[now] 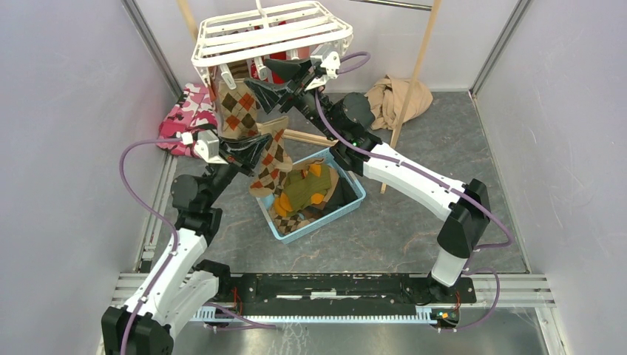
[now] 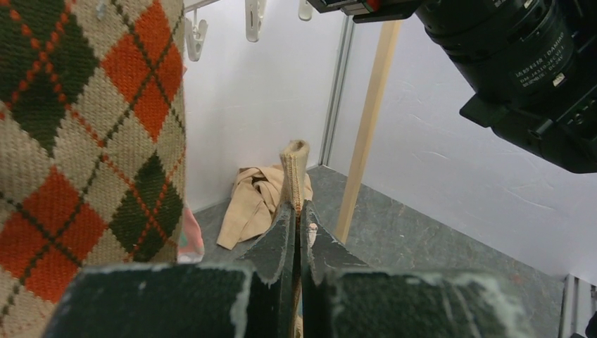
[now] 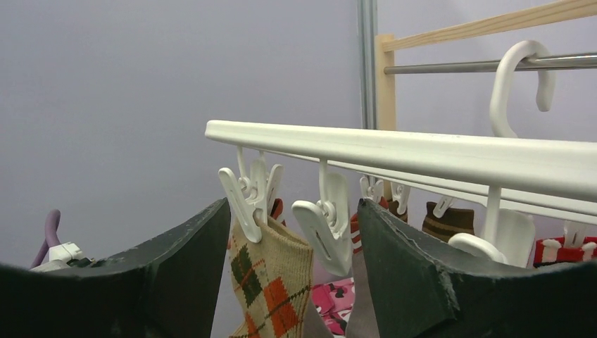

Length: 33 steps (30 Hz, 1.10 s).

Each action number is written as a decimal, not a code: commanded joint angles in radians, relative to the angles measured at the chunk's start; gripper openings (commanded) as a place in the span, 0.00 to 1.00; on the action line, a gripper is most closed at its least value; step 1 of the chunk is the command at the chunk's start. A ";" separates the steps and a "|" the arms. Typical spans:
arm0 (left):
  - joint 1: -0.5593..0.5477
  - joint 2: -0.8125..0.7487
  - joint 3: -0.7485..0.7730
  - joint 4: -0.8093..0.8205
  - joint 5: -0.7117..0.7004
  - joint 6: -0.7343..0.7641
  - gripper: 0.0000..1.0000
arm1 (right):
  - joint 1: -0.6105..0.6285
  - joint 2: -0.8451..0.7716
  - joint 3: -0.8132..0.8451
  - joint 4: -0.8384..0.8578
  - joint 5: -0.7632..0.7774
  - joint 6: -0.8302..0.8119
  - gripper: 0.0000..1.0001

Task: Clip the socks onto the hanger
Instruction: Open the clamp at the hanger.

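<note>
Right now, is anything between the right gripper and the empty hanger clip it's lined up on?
Nothing visible blocks it. The right gripper is open, and the empty clip hangs from the hanger between its fingers. The argyle sock on the neighbouring clip hangs just beside, also inside the gap in the wrist view.

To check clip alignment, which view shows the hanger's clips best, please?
Right wrist: the clips hang close and clear. Left wrist catches only three at its top edge; top external shows mainly the hanger frame.
</note>
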 commanded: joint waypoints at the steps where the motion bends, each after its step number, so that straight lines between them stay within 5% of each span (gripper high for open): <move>1: -0.002 0.023 0.060 0.071 -0.046 0.045 0.02 | 0.006 0.002 -0.001 0.033 0.064 0.012 0.73; 12: -0.002 0.128 0.123 0.089 -0.201 0.048 0.02 | -0.008 -0.028 -0.050 0.060 0.066 0.002 0.84; 33: -0.001 0.180 0.176 0.070 -0.213 0.049 0.02 | -0.076 0.021 -0.010 0.190 -0.069 0.088 0.83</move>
